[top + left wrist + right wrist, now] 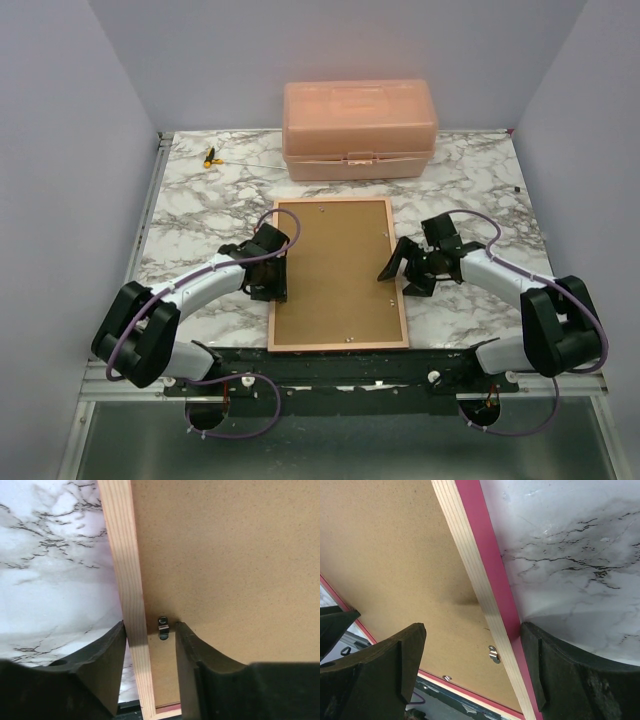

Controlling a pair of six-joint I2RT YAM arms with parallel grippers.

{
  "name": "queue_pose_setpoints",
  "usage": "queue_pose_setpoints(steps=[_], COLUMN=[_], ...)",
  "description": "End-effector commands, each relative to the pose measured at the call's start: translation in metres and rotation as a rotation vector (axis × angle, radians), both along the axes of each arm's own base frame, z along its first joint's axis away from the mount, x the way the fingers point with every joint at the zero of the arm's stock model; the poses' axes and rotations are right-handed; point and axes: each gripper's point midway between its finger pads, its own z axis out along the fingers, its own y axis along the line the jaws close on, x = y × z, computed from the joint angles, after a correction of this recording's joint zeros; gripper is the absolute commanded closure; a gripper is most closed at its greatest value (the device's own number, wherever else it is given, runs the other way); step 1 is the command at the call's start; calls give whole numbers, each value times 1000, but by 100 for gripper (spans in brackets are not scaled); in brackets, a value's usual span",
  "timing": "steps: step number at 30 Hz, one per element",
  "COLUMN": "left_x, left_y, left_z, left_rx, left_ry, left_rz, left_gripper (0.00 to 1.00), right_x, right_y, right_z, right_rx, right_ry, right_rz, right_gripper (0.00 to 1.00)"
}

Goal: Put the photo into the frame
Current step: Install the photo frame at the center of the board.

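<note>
Frame (pixel 338 344): pale-wood rectangle, pinkish-red edge, flat on marble counter (pixel 200 210), brown fibreboard back (pixel 338 270) up.
Left pincer (pixel 150 630): parted astride left rail, by metal clip (pixel 163 628).
Right pincer (pixel 472 627): spread wide astride right rail.

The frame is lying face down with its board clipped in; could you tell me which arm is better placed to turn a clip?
Left, probably: the left gripper straddles the frame rail, jaws closely flanking a clip at its fingertips. The right gripper straddles the other rail with jaws much wider.
</note>
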Motion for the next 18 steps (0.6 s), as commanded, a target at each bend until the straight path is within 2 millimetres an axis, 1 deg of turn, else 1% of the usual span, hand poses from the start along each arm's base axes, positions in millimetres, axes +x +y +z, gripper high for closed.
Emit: queue_pose_setpoints(steps=[1, 2, 4, 11, 12, 15, 18], left_x=[-11, -11, -10, -5, -4, -3, 0], left_y=[26, 26, 26, 19, 17, 11, 4], left_z=[-14, -13, -13, -10, -9, -4, 7], left_rx=[133, 136, 141, 122, 115, 82, 34], left_ry=[30, 30, 29, 28, 27, 17, -5], left_rz=[25, 25, 26, 6, 5, -4, 0], left_gripper=[64, 67, 76, 98, 100, 100, 100], right_x=[-66, -65, -66, -66, -67, -67, -65], right_y=[-30, -29, -30, -32, -33, -34, -35], right_z=[-48, -48, -48, -49, -49, -49, -48], right_rx=[-161, -159, -161, -182, -186, -197, -206], right_ry=[257, 256, 258, 256, 259, 258, 254], right_rz=[29, 31, 32, 42, 42, 47, 51], right_gripper=[15, 15, 15, 15, 15, 15, 15])
